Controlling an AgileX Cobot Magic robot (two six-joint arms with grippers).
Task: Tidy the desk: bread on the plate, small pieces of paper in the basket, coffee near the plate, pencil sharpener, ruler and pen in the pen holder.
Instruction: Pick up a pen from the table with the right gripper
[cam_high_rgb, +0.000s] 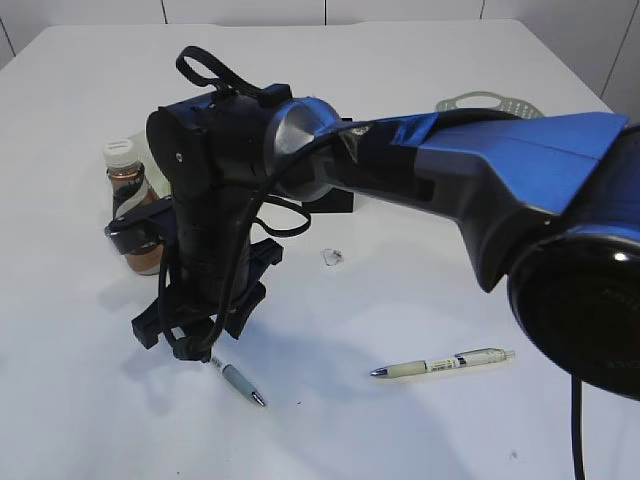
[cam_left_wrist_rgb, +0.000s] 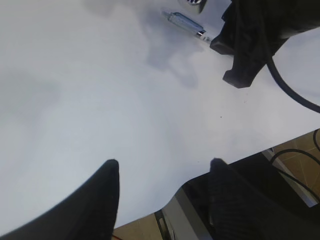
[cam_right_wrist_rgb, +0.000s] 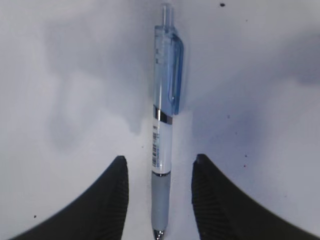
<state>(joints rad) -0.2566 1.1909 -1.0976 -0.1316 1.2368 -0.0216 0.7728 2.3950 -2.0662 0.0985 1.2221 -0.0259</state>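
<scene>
Right wrist view: a blue-clipped pen (cam_right_wrist_rgb: 162, 125) is recorded lying flat on the desk (cam_right_wrist_rgb: 65, 65), its long axis running straight away from the right gripper (cam_right_wrist_rgb: 159, 172) and passing between the two spread fingers (cam_right_wrist_rgb: 112, 200). The grey grip end lies in the gap; the clip end points away. No contact with either finger is seen, so nothing is pinched. The pen is judged ready to be closed upon across its width.

Left gripper (cam_left_wrist_rgb: 162, 172): fingers spread, empty, held over bare desk well apart from the blue-clipped pen, making the right arm the nearer one.

Other items, placed relative to the blue-clipped pen in the exterior view:
- second pen (cam_high_rgb: 442, 363), pale-bodied, lying off to the right, well apart.
- small piece of paper (cam_high_rgb: 332, 257), beyond and to the right.
- coffee (cam_high_rgb: 130, 190), beyond and to the left, partly hidden by the right arm.
- basket (cam_high_rgb: 487, 102), far beyond, to the right.

Nothing is seen blocking the fingers' closing path.
</scene>
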